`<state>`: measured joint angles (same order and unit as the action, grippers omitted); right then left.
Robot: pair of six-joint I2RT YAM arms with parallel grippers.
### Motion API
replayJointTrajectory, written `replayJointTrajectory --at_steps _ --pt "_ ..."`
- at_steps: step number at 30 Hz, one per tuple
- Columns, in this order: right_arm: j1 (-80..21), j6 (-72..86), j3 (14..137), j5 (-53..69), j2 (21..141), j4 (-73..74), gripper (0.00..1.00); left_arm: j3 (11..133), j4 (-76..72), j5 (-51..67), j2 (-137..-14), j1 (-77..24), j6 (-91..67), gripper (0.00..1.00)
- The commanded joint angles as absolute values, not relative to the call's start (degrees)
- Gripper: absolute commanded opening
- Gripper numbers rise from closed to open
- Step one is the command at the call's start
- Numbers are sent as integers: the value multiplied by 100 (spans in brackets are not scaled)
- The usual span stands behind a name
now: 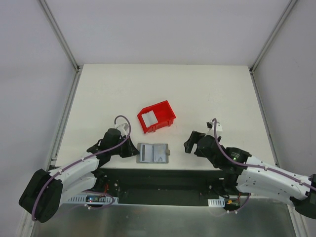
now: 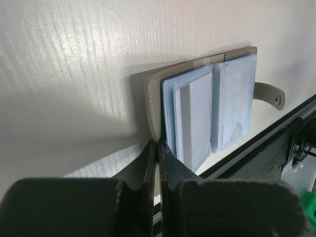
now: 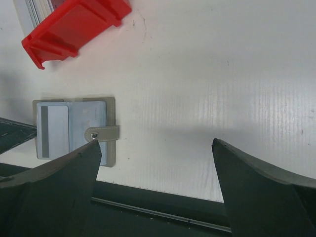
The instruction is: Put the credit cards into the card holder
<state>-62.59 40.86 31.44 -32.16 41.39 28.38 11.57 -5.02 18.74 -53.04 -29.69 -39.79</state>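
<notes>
The left gripper [image 2: 158,150] is pinched fully closed on the edge of the card holder [image 2: 232,103], clamping its grey cover. The card holder lies open flat at the near edge of the table [image 1: 197,94]. One credit card [image 3: 52,129] sits in the pocket nearer that gripper. The right gripper [image 3: 155,143] is spread wide with nothing between its jaws, over bare table to the holder's right. Beyond the holder, the red bin [image 1: 163,116] contains more credit cards [image 1: 149,117] standing on edge.

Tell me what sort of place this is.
Probably a robotics test booth: a white table walled by plain panels, two robot arms bolted at its edge, and a red bin and card holder as props.
</notes>
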Motion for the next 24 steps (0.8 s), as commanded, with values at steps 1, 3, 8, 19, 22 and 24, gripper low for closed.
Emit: replayJointTrajectory --at_steps 1,3,8,19,22,24 --pt "-6240 3850 3199 -3226 4174 2997 96 1301 -361 1732 -5133 -3032 -3920 0" --pt "-6240 3832 3217 -3208 4297 2954 96 1327 -290 1714 -5054 -3032 -3859 0" --pt "-6249 3735 3199 -2778 4894 2444 96 1476 -18 1608 -4922 -3032 -3762 0" --pt "-6161 3525 3603 -2294 6046 1934 85 1652 325 1275 -4939 -3041 -3498 0" --pt "-6074 3516 3630 -2198 6213 1863 84 1731 386 1143 -4966 -3041 -3402 0" --pt "-6021 3542 3630 -2101 6284 1837 84 1819 465 1073 -5044 -3041 -3323 0"
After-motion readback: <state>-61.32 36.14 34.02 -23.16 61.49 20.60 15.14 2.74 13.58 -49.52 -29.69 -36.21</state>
